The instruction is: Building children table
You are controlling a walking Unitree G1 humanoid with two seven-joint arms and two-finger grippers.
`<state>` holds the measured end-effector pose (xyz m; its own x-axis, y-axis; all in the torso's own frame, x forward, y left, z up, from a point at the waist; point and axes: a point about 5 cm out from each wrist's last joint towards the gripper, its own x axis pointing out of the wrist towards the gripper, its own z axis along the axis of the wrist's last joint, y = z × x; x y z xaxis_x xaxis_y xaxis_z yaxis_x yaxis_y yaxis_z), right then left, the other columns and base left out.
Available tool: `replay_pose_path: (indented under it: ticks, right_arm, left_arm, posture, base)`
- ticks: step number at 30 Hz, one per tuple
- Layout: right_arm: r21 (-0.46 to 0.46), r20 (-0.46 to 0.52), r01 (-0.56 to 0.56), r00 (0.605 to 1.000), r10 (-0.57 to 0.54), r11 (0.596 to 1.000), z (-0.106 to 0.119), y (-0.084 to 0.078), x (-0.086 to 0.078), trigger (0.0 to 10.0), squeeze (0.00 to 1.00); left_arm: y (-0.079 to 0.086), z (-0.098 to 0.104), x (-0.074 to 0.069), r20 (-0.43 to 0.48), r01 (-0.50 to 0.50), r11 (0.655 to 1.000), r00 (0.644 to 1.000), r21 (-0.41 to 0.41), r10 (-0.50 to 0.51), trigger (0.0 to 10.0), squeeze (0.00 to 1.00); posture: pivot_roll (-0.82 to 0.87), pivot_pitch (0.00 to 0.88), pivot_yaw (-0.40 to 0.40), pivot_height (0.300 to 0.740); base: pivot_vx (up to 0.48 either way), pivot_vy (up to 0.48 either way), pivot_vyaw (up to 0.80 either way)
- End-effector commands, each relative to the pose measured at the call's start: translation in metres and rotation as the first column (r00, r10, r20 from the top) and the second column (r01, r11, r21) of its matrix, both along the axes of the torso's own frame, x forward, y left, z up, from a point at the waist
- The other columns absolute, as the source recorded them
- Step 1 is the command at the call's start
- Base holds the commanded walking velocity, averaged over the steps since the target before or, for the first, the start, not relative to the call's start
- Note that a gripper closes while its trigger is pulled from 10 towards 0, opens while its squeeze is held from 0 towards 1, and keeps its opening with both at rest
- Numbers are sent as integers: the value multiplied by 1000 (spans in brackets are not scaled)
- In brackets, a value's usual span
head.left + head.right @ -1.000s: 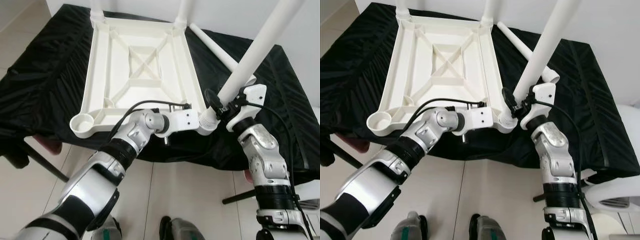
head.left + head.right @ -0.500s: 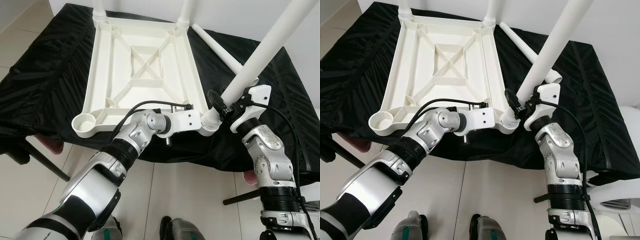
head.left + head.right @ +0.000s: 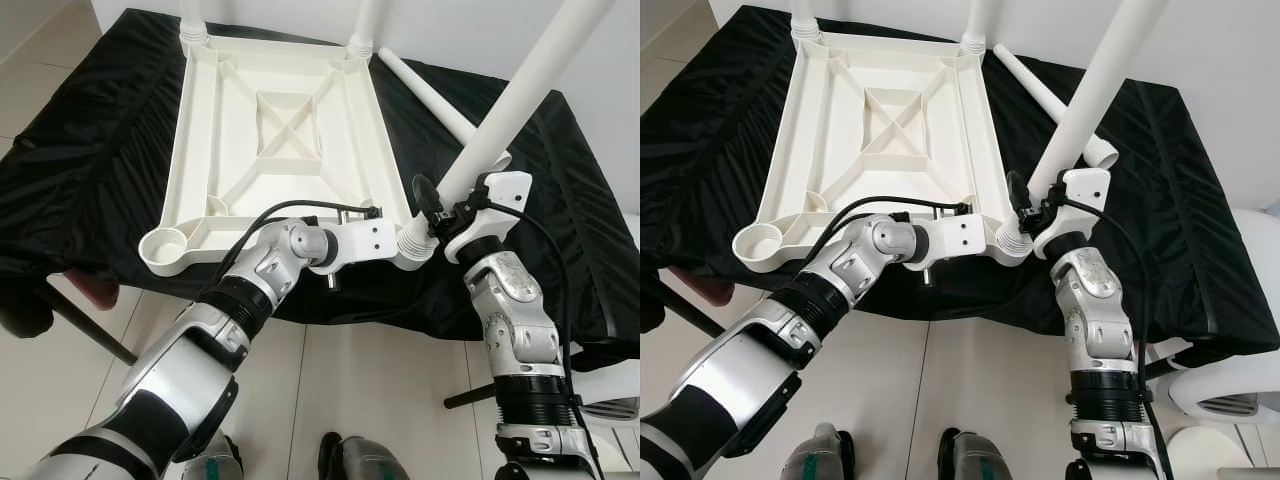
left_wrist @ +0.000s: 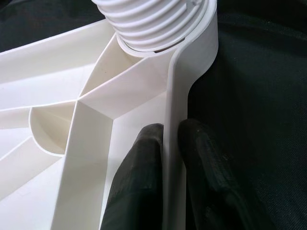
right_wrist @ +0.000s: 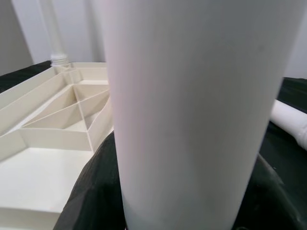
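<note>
Tabletop [image 3: 275, 120] rim between left jaws

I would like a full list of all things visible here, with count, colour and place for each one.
Table top: one, white, lying upside down on the black cloth.
Black cloth: one, covering the work surface.
Fitted legs: two, white, standing in the far corners.
Held leg: one, white, tilted, its threaded end at the near right corner socket.
Loose leg: one, white, lying on the cloth to the right.
Empty socket: one, white, near left corner.
Left gripper: fingers pinching the table top's rim.
Right gripper: clamped around the held leg.
</note>
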<state>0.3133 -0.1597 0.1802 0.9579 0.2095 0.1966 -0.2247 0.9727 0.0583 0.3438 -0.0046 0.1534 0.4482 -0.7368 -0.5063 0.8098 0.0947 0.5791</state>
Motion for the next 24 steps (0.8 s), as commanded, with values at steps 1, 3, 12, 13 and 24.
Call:
replay_pose_path:
  ticks: [1, 3, 12, 13, 24]
  right_arm:
    - [5, -176, -19, 984, 20, 1000, -38, 14, -4, 10000, 0]
    - [10, -176, 1, 984, 1, 1000, -38, 15, -3, 10000, 0]
    - [18, -155, 114, 982, -110, 993, -36, 19, -2, 10000, 0]
    - [20, -154, 128, 980, -123, 992, -36, 21, -3, 10000, 0]
    - [54, -162, 230, 962, -219, 972, -38, 26, -7, 10000, 0]
  left_arm:
    - [-2, 2, 3, 25, -36, 999, 999, -10, 36, 10000, 0]
    - [-2, 2, 3, 26, -36, 999, 999, -11, 36, 10000, 0]
    - [-2, 3, 3, 27, -39, 999, 999, -14, 39, 10000, 0]
    - [-2, 3, 3, 27, -39, 999, 999, -14, 40, 10000, 0]
    - [-1, 5, 4, 29, -43, 999, 999, -17, 43, 10000, 0]
  posture:
    - [54, 117, -79, 740]
    - [55, 117, -80, 740]
    - [55, 118, -85, 740]
    - [56, 118, -86, 740]
    - [60, 120, -91, 740]
  base:
    - [0, 0, 0]
    - [0, 0, 0]
    - [0, 0, 0]
    - [0, 0, 0]
    - [0, 0, 0]
